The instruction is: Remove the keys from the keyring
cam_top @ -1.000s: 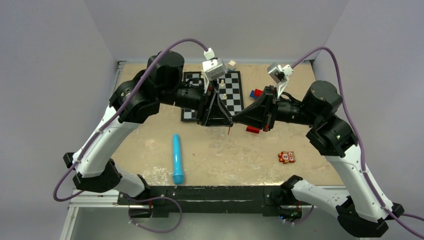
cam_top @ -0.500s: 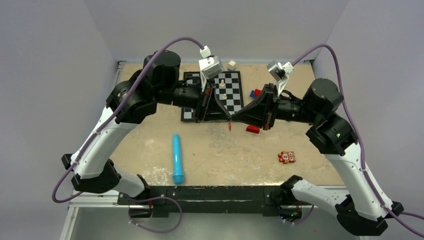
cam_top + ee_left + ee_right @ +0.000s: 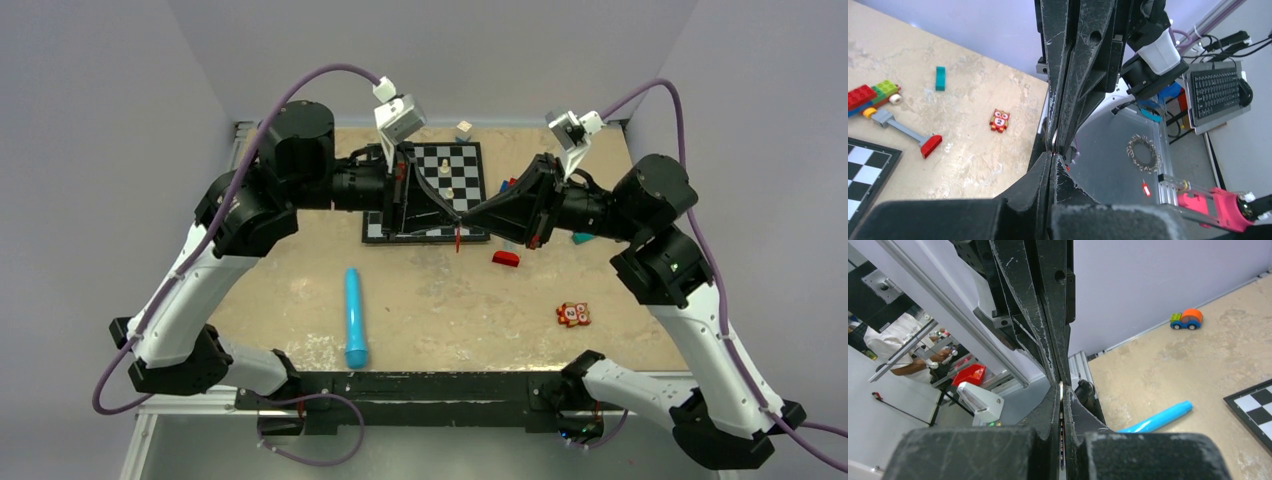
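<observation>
My left gripper [image 3: 457, 216] and right gripper [image 3: 471, 217] meet tip to tip, both pinched tight on the keyring [image 3: 458, 240]. Its red tag dangles over the chessboard's [image 3: 465, 170] near edge. A red-headed toy [image 3: 506, 258] lies near it, and the blue cylinder [image 3: 355, 317] is well apart. I cannot make out the keys.

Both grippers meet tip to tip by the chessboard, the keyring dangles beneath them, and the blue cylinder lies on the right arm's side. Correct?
No. The top view shows the blue cylinder on the left arm's side. The left gripper and right gripper do meet by the chessboard, keyring dangling beneath.
</observation>
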